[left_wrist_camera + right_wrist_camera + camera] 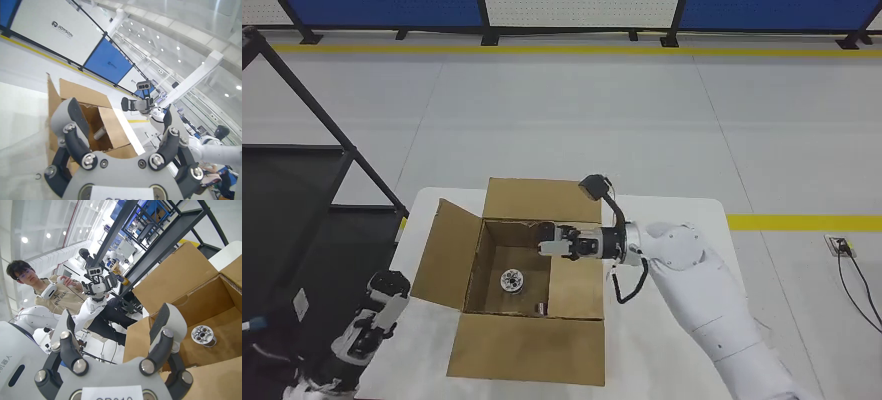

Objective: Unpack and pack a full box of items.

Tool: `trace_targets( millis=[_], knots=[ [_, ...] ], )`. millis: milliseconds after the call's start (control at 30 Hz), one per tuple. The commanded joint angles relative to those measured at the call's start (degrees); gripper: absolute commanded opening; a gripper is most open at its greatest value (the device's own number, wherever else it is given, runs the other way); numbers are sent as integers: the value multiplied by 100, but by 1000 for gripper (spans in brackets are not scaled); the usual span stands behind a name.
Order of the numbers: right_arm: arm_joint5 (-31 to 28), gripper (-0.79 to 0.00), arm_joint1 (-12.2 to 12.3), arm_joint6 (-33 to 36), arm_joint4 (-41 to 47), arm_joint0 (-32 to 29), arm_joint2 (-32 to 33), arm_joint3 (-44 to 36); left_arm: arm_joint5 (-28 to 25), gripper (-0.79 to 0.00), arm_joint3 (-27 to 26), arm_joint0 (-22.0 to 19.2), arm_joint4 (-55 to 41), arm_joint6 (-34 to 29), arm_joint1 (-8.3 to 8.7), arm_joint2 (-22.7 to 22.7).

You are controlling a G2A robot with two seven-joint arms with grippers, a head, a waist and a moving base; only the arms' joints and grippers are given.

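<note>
Currently: open cardboard box [527,350] mid-frame on white surface [427,340], metal spool [511,280] upright on its floor; right end effector [546,241] spread, empty, above box; left end effector [392,286] spread, frame's lower left.

A: What colour is the box [527,350]?
B: Plain brown cardboard inside and out, no pattern. The spool [510,281] in it is silvery grey.
A: And the table [632,350]?
B: White. The floor [642,120] is pale grey, with a yellow stripe [802,222] at three o'clock from the box and blue panels [382,12] at twelve.
A: The right gripper [117,311]?
B: White shells, black pads, grey plate. The rack [292,200] at nine o'clock is black.
</note>
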Motion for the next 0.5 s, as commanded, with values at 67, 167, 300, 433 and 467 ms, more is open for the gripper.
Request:
trace_targets(
  millis=[67, 167, 300, 433, 467],
  knots=[
    [-105, 0, 379, -106, 33, -604, 487, -669, 384, 0, -108, -458, 8, -566, 14, 529],
    [-190, 0, 592, -191, 44, -989, 781, -967, 813, 0, -76, -942, 74, -1023, 21, 1005],
    [-291, 0, 828, -293, 120, -1478, 1135, -1212, 1422, 0, 172, -1762, 252, -1651, 20, 1640],
    [-370, 0, 996, -372, 283, -1837, 1404, -1249, 1890, 0, 562, -2604, 395, -2035, -22, 2310],
    [-389, 0, 1025, -391, 329, -1896, 1467, -1199, 1992, 0, 687, -2797, 356, -2115, -38, 2460]
  ],
)
